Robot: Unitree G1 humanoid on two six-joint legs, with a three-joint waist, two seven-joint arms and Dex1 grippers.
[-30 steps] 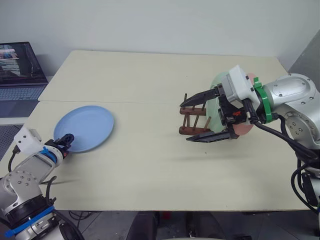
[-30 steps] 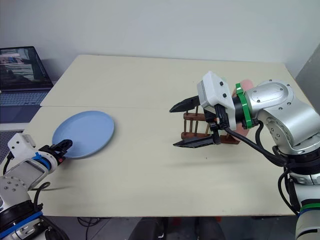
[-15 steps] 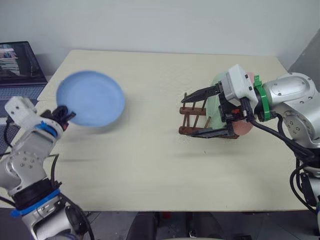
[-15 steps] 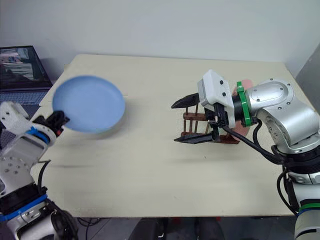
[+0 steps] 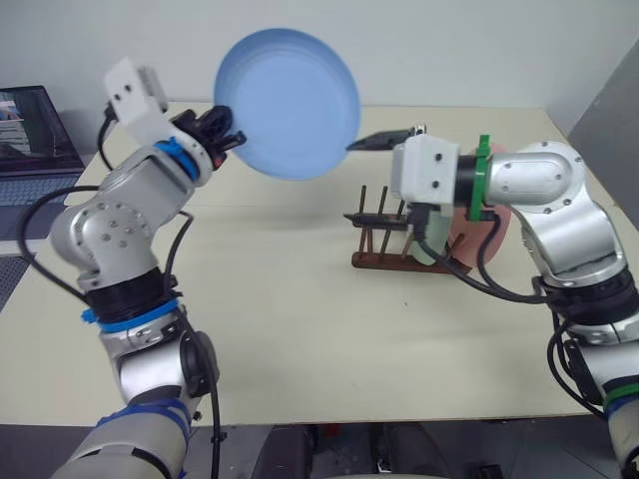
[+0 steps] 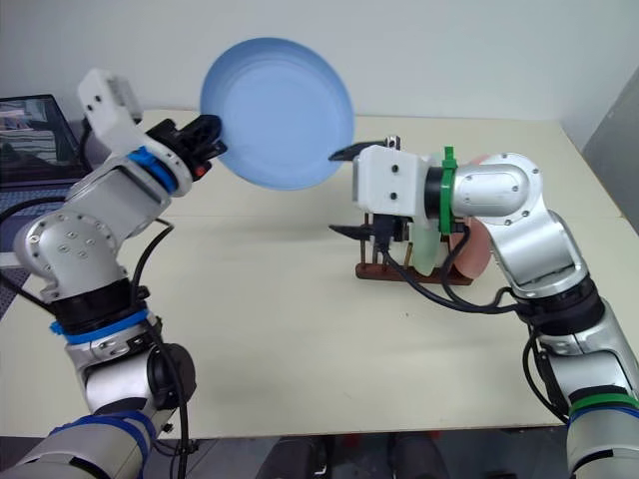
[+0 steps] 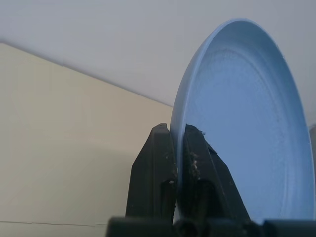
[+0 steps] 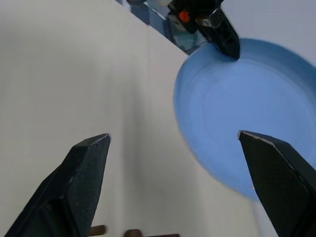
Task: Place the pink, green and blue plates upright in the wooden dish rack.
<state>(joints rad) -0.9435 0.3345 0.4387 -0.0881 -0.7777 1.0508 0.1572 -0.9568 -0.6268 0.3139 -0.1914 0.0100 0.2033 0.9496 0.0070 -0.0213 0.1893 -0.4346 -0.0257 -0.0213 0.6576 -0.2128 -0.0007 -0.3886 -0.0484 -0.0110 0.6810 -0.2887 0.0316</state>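
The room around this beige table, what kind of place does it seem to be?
Probably a robotics lab or test room, not a kitchen: a bare beige table against a plain white wall, an open laptop beside it, and one small dark brown wooden dish rack.

Blue plate [image 6: 278, 113] aloft, rim pinched in left gripper [image 6: 208, 131]; right gripper [image 6: 347, 190] wide beside wooden dish rack [image 6: 399, 267].

Blue plate [image 5: 290, 100]: plain light blue, matte, no pattern. Green plate [image 6: 427, 249]: pale mint. Pink plate [image 6: 472, 249]: salmon pink. Wooden dish rack [image 5: 384, 244]: dark brown rails and pegs. Counter [image 5: 300, 329]: uniform cream. Left end effector [image 7: 178, 163] and right end effector [image 8: 173, 182]: black fingers, the right's finely cross-hatched.
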